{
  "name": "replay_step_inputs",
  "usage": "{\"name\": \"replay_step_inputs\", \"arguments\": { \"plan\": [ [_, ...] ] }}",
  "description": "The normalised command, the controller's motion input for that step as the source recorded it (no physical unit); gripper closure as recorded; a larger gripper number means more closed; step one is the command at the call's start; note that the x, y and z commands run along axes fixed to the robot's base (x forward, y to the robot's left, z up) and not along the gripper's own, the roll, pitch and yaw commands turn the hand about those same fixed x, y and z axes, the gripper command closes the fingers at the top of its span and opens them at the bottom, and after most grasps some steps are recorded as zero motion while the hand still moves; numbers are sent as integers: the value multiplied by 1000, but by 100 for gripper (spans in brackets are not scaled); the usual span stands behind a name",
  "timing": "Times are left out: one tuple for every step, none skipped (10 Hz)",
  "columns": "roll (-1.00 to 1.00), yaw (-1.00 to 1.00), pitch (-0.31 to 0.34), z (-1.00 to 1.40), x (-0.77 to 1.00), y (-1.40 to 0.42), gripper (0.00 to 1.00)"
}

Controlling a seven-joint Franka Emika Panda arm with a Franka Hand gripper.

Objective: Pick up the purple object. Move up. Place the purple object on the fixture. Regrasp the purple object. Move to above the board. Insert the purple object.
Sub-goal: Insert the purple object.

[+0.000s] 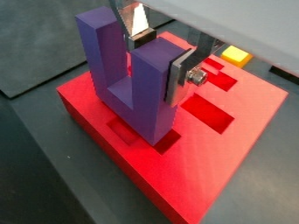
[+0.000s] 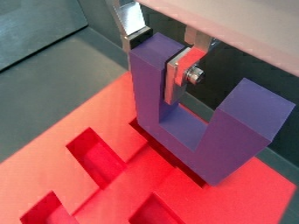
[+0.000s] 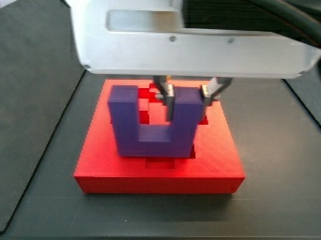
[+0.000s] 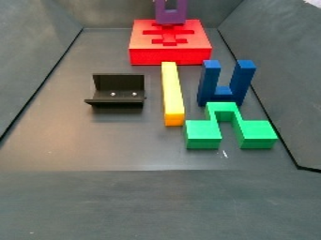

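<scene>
Purple object [image 1: 131,83] stands upright on the red board [image 1: 222,166], base not yet in a recess; I see my gripper [image 1: 163,57] above it, jaws clamped narrow on one prong.

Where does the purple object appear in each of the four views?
Wrist view: purple object fills the centre, the tool on one prong.
Wrist view: centre-right, base on the board.
Side view: middle, under the tool.
Side view: top edge.
Shared landmark: the red board.
</scene>
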Motion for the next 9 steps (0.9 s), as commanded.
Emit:
{"name": "replay_step_inputs", "arguments": {
  "plan": [
    [70, 31, 0, -109, 383, 0, 100],
    [86, 29, 0, -151, 234, 0, 100],
    [131, 3, 0, -223, 0, 0, 100],
    [129, 0, 0, -194, -23, 71, 100],
    [120, 0, 0, -169, -111, 123, 100],
    [59, -49, 0, -154, -163, 89, 100],
    [0, -69, -33, -134, -217, 83, 100],
    [0, 0, -59, -126, 43, 0, 100],
    [0, 0, -44, -183, 237, 0, 100]
  ]
}}
